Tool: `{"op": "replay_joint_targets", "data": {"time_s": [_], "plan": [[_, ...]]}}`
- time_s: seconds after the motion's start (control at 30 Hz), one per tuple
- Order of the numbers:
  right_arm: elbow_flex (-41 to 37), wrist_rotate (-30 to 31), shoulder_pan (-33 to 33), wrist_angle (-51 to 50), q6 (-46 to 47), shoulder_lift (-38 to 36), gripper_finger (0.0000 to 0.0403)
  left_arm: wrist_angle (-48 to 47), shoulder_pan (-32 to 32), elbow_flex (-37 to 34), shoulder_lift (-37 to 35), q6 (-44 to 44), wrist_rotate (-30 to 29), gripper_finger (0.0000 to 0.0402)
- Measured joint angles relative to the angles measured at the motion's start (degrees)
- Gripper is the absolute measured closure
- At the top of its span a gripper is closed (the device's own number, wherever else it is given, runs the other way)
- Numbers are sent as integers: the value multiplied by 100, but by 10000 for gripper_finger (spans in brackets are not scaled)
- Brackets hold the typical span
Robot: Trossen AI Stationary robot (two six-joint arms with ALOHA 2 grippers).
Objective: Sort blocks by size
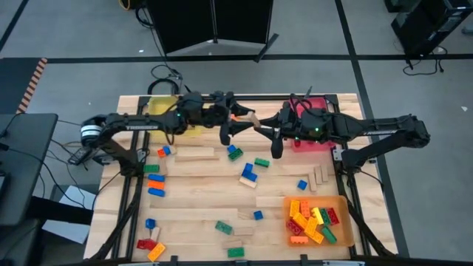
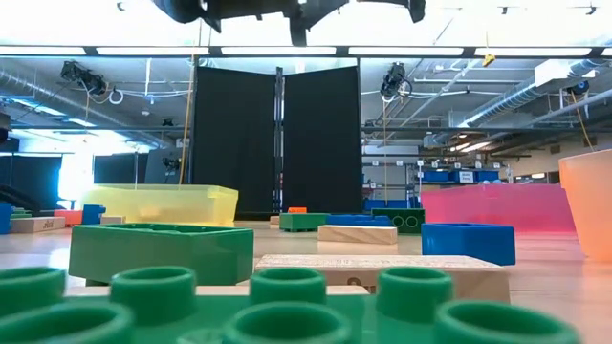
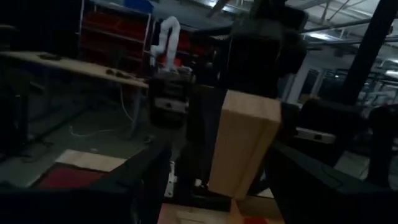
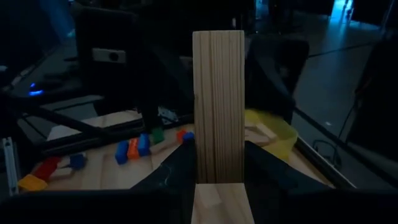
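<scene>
A plain tan wooden block [image 4: 217,93] is held high over the table's far middle, with my right gripper [image 4: 217,149] shut on it. In the high view the block [image 1: 247,118] lies between the two arms. My left gripper [image 3: 219,148] faces it from the table's left, open, a finger on either side of the block's free end [image 3: 242,137] with a gap to each. Studded bricks in blue, green, red and orange [image 1: 247,171] and more wooden blocks [image 1: 196,154] are strewn over the table. My right gripper pinches the wooden block's two long sides [image 4: 217,174] between its two fingers, at the lower end. The fingers come roughly level from the table's right and lie across the block. The block stands up from the fingers, its top leaning a little toward my left gripper, lifted clear of the table.
A yellow tray [image 1: 164,109] stands at the far left and a pink-red tray [image 1: 314,140] at the far right. An orange tray [image 1: 347,230] at the near right holds several bricks. A green brick [image 2: 163,250] and a wooden block [image 2: 382,268] lie close to the low camera.
</scene>
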Motion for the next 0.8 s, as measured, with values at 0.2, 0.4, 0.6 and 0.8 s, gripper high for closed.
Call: {"op": "replay_joint_targets", "data": {"time_s": [0.2,0.4,0.6,0.8], "plan": [[0,-156,-44,-14,-181,2,288,7,-7,201,273,-126,209,146],[0,-424,-143,-103,-191,7,288,340,-33,235,293,-93,258,173],[0,-441,-170,-97,-189,9,288,334,-33,233,297,-104,271,235],[0,-452,-190,-57,-143,11,248,309,-31,233,297,-95,269,292]]}}
